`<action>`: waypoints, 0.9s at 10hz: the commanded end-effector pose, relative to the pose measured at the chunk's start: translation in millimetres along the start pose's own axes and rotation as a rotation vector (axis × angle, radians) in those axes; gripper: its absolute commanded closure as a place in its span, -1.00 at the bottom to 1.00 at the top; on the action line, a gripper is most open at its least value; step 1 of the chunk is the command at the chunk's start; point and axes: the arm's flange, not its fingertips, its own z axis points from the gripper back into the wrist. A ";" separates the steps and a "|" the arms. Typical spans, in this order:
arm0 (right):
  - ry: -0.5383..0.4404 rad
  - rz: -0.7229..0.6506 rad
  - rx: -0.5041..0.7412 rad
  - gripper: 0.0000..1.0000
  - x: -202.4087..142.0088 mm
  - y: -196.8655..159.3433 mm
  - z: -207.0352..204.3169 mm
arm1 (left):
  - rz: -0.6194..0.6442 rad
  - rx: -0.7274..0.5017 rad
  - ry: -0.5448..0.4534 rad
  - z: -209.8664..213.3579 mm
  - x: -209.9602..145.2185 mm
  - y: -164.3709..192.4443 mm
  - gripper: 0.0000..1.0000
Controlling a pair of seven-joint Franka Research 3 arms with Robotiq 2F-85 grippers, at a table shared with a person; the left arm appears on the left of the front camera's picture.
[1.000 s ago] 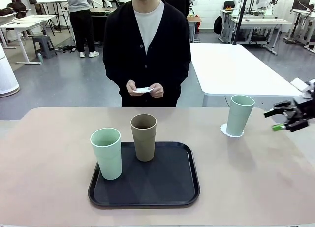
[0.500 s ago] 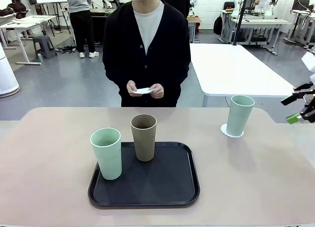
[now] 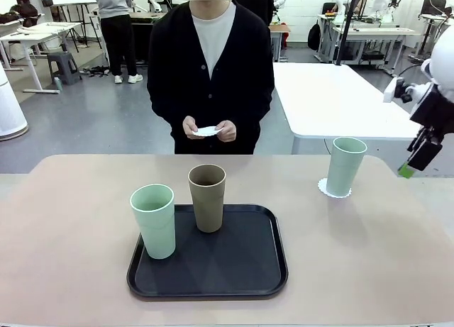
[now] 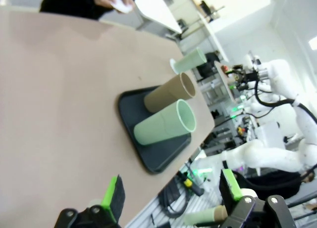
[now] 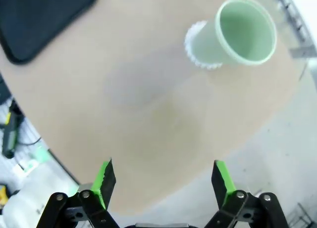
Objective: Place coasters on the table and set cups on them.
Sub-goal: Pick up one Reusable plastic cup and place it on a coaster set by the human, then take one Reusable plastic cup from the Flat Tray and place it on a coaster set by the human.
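One mint cup (image 3: 345, 166) stands on its coaster (image 3: 327, 191) at the surface's (image 3: 369, 256) far right; right claw (image 5: 162, 181) and left claw (image 4: 172, 190) gape empty; brown cup (image 3: 207, 197) and second mint cup (image 3: 154, 220) sit on the tray (image 3: 269, 270); next likely needs another coaster laid down.

Smooth matt plastic-looking cups (image 3: 153, 224); matt beige bench (image 3: 369, 256); black tray (image 3: 237, 264) faintly sheened; white lacy coaster (image 3: 323, 188).
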 end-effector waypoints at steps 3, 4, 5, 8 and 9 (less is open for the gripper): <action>0.000 0.000 0.000 -1.00 0.0 0.0 0.0 | -0.011 -0.007 -0.005 1.1 -0.6 -0.1 -1.00; 0.000 0.000 0.000 -1.00 0.0 0.0 0.0 | -0.011 -0.007 -0.005 1.1 -0.6 -0.1 -1.00; 0.000 0.000 0.000 -1.00 0.0 0.0 0.0 | -0.011 -0.007 -0.005 1.1 -0.6 -0.1 -1.00; 0.000 0.000 0.000 -1.00 0.0 0.0 0.0 | -0.011 -0.007 -0.005 1.1 -0.6 -0.1 -1.00; 0.000 0.000 0.000 -1.00 0.0 0.0 0.0 | -0.011 -0.007 -0.005 1.1 -0.6 -0.1 -1.00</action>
